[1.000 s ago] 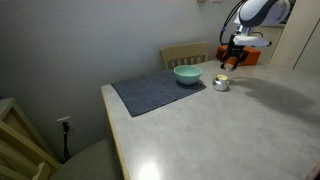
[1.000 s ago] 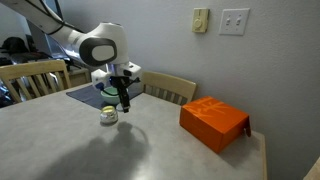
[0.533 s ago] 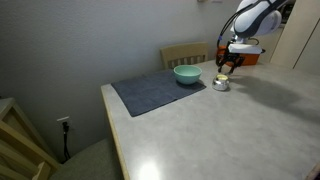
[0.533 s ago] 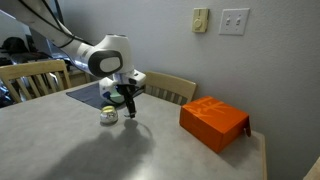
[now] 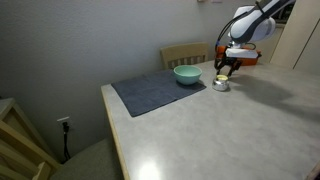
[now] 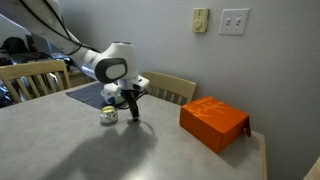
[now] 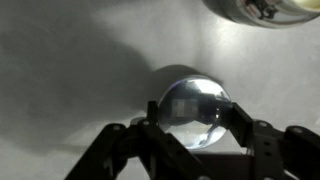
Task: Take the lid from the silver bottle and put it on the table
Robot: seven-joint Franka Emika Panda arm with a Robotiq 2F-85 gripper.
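The silver bottle [image 5: 220, 84] stands open on the pale table [image 5: 220, 130], beside the dark mat; it also shows in the other exterior view [image 6: 109, 114] and at the top edge of the wrist view [image 7: 265, 8]. My gripper [image 7: 195, 118] is shut on the round shiny lid [image 7: 192, 105], one finger on each side. In both exterior views the gripper [image 5: 228, 69] [image 6: 133, 112] hangs low over the table [image 6: 120, 150], just beside the bottle. The lid is too small to make out there. I cannot tell whether the lid touches the tabletop [image 7: 60, 70].
A teal bowl [image 5: 187, 74] sits on the dark grey mat [image 5: 155, 92] next to the bottle. An orange box [image 6: 213, 122] lies on the table further along. Wooden chairs [image 5: 185, 53] [image 6: 165, 88] stand at the table's edge.
My gripper has moved down and a little away from the bottle with the lid in it, closer to the tabletop. The bottle has not moved.
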